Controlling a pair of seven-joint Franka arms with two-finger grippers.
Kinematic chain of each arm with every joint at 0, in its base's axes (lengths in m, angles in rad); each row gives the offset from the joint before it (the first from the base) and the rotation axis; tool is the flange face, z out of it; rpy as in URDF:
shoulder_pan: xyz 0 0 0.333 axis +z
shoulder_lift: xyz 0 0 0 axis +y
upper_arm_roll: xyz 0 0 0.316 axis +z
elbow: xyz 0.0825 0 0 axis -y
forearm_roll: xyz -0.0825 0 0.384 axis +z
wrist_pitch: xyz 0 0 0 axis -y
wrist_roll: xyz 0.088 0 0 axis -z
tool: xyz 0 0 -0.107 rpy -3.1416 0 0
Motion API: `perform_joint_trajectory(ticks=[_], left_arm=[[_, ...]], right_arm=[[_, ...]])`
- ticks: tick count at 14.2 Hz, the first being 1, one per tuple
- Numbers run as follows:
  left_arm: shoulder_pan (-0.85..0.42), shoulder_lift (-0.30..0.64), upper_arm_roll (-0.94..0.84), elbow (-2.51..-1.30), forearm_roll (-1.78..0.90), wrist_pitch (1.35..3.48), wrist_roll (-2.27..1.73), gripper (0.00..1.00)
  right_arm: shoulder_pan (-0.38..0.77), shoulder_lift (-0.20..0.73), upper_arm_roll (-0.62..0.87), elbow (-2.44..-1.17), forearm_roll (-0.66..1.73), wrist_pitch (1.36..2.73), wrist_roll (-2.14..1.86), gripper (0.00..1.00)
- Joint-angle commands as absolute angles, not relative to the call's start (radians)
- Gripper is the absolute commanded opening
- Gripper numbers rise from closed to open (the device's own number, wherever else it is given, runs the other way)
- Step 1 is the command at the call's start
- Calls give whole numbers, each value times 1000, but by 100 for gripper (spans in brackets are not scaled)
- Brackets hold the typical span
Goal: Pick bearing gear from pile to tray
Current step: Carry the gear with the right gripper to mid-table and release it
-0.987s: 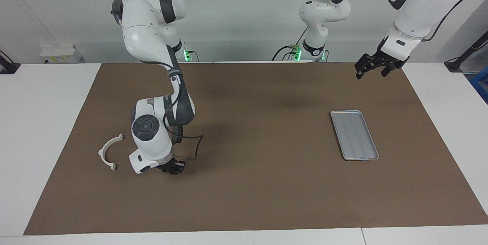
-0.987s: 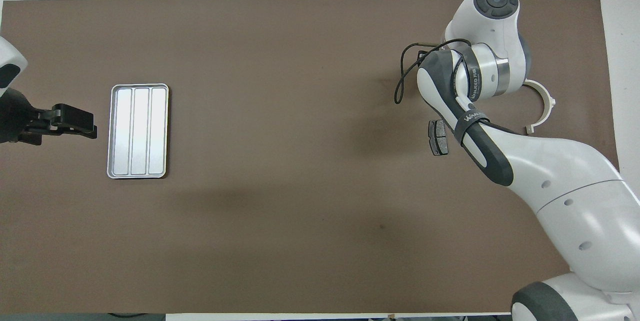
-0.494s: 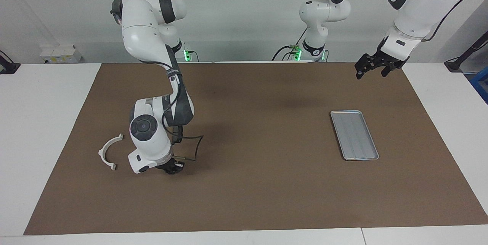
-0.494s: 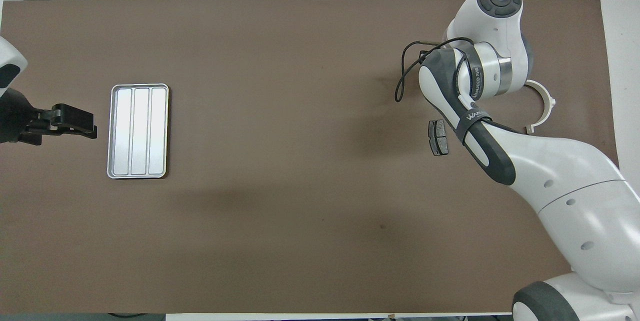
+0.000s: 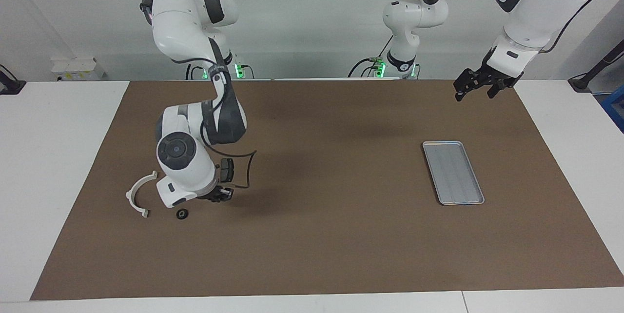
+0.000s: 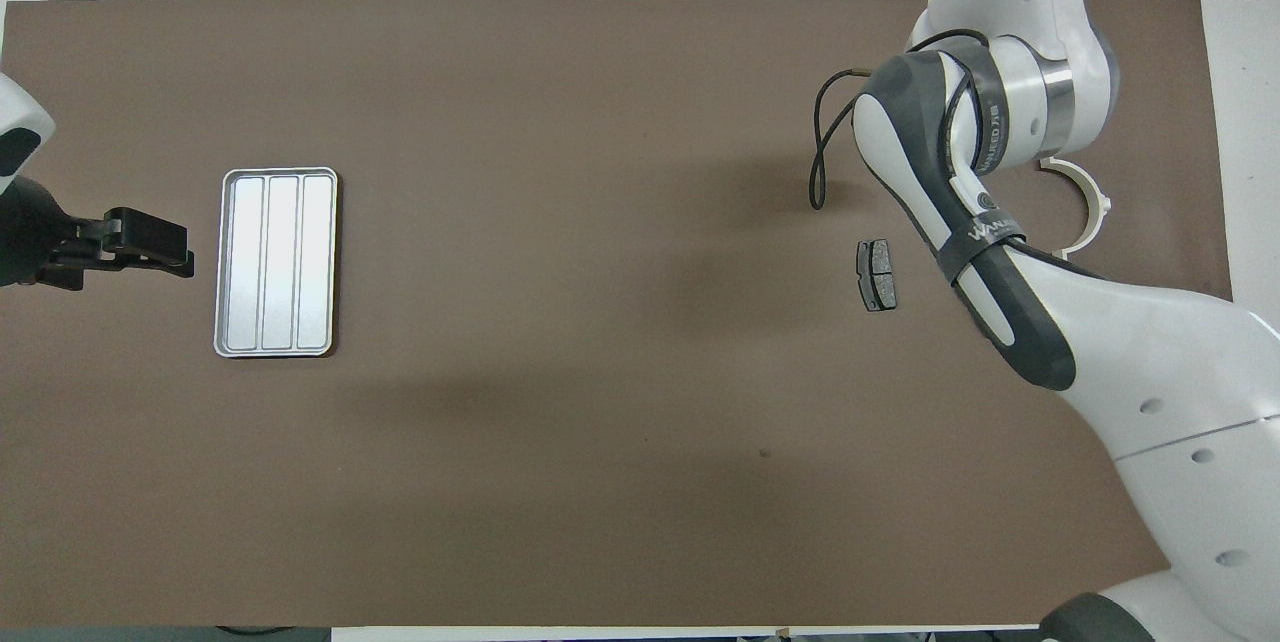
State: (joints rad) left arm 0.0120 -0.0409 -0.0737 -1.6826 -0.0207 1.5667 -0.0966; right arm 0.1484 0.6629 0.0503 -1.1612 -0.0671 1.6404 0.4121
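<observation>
In the facing view, the right gripper hangs low over the brown mat at the right arm's end of the surface, just above the pile. Its fingertips are slightly apart; whether a small part sits between them cannot be made out. A small black round piece lies on the mat just beside the gripper, farther from the robots than the wrist above it. The white curved arc lies flat near that piece, closer to the edge of the mat. A dark grey pad shows just past the wrist, nearer to the robots than the gripper. The silver tray rests flat toward the left arm's end of the surface, well apart from the pile, with nothing in it. The left gripper waits in the air over the mat's corner at that end, its fingers released.

In the overhead view, the right arm's wrist covers its own gripper and the black round piece. The dark grey pad lies on the mat beside the forearm. Part of the white curved arc shows past the wrist. The tray lies with its three lengthwise channels bare. The left gripper is beside the tray's long side, holding nothing.
</observation>
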Motion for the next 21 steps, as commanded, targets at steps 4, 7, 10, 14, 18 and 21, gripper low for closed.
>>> perform_joint_trajectory(ticks=[4, 7, 10, 14, 18, 21], left_arm=[[11, -60, -74, -1695, -11, 1555, -97, 100], [11, -60, -74, -1695, -11, 1555, -98, 100], [11, -60, -74, -1695, -11, 1555, -97, 100], [11, -60, -74, -1695, -11, 1555, -97, 100], [11, -60, -74, -1695, -11, 1555, -97, 100], [11, -60, -74, -1695, -11, 1555, -97, 100]], right_arm=[[388, 601, 90, -1028, 43, 1505, 954, 0], [510, 604, 100, -1029, 72, 1610, 1228, 0], [613, 659, 92, -1029, 57, 1676, 1368, 0], [696, 802, 83, -1029, -34, 1850, 1474, 0], [690, 856, 81, -1040, -64, 1922, 1473, 0], [687, 876, 81, -1074, -103, 1976, 1474, 0]])
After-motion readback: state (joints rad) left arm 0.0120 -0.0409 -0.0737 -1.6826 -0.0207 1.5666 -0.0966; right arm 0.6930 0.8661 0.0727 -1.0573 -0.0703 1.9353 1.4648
